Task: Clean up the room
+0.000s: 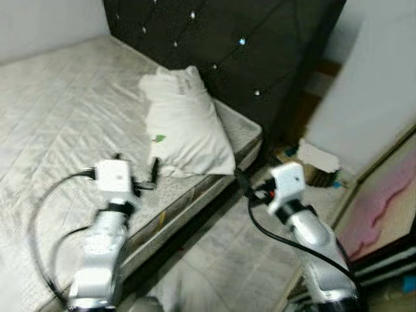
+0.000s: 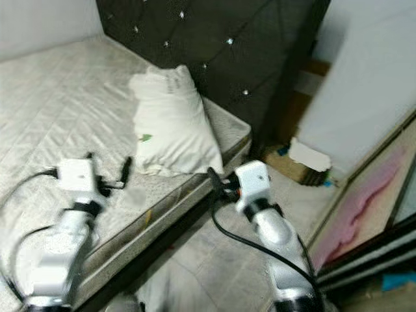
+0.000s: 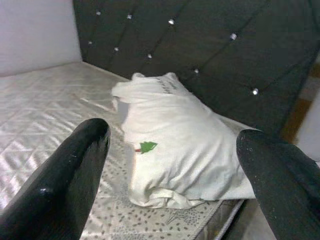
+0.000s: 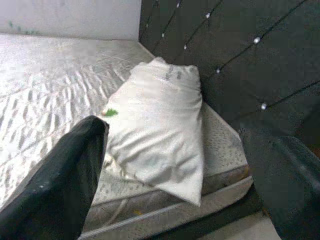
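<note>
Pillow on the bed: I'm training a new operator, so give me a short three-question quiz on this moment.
1. True or false: the white pillow lies on the mattress near the dark tufted headboard.
2. Which gripper hangs off the bed, over the floor? A) left gripper B) right gripper
3. Fill in: in both wrist views the jaws stand ____, with the pillow seen between them.

Key
1. True; it overhangs the mattress edge a little.
2. B: the right gripper hangs beside the bed over the tiled floor, while the left gripper is over the mattress, just short of the pillow.
3. Open.
</note>
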You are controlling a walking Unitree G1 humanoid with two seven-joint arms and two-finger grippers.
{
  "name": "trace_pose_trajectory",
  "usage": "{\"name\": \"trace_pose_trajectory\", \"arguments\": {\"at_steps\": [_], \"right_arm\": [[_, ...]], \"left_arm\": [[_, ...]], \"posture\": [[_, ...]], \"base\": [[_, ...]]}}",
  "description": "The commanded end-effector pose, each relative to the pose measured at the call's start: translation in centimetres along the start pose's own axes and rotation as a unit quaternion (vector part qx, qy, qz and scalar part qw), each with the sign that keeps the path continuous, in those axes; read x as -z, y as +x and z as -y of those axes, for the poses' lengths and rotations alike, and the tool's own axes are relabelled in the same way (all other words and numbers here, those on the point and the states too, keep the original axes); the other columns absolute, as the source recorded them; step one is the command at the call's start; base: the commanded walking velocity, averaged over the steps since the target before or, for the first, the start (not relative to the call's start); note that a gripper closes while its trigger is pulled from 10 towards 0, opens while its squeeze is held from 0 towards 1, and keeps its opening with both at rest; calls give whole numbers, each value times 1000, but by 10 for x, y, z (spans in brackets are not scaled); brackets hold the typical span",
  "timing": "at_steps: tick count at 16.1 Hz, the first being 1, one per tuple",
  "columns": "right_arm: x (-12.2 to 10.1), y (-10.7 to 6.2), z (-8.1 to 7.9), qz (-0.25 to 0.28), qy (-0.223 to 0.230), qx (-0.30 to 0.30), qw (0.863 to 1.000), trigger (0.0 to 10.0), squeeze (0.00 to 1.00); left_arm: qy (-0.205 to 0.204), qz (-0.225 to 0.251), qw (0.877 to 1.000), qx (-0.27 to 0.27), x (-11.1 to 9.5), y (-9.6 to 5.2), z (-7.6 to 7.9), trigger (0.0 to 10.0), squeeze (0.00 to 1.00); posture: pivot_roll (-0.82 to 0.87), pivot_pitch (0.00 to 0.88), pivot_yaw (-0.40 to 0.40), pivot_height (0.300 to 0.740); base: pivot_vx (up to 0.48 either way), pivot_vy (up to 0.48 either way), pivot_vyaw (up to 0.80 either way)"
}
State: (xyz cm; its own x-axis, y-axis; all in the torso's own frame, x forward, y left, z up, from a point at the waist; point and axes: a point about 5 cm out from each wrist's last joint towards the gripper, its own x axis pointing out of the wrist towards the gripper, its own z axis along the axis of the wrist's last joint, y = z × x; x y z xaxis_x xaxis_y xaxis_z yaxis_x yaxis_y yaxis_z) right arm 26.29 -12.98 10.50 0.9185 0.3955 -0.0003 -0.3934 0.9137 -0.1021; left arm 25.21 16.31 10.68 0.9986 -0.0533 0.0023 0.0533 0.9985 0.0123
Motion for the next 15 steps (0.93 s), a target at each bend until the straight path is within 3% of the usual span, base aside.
{"name": "trace_pose_trajectory", "arguments": {"at_steps": [1,6,15], "right_arm": [[3,-7,10,-10,-5,14,1000,10000,0],[3,-6,10,-11,-5,15,1000,10000,0],[3,-5,10,-12,-6,17,1000,10000,0]], "left_arm": [[-10,14,1000,17,-6,2,12,10000,0],[-13,13,1000,17,-5,2,12,10000,0],[-4,11,1000,-7,-4,5,9,10000,0]], "posture": [[27,0,-94,740],[25,0,-93,740],[25,0,-92,740]], "base": [[311,0,0],[295,0,0],[0,0,0]]}}
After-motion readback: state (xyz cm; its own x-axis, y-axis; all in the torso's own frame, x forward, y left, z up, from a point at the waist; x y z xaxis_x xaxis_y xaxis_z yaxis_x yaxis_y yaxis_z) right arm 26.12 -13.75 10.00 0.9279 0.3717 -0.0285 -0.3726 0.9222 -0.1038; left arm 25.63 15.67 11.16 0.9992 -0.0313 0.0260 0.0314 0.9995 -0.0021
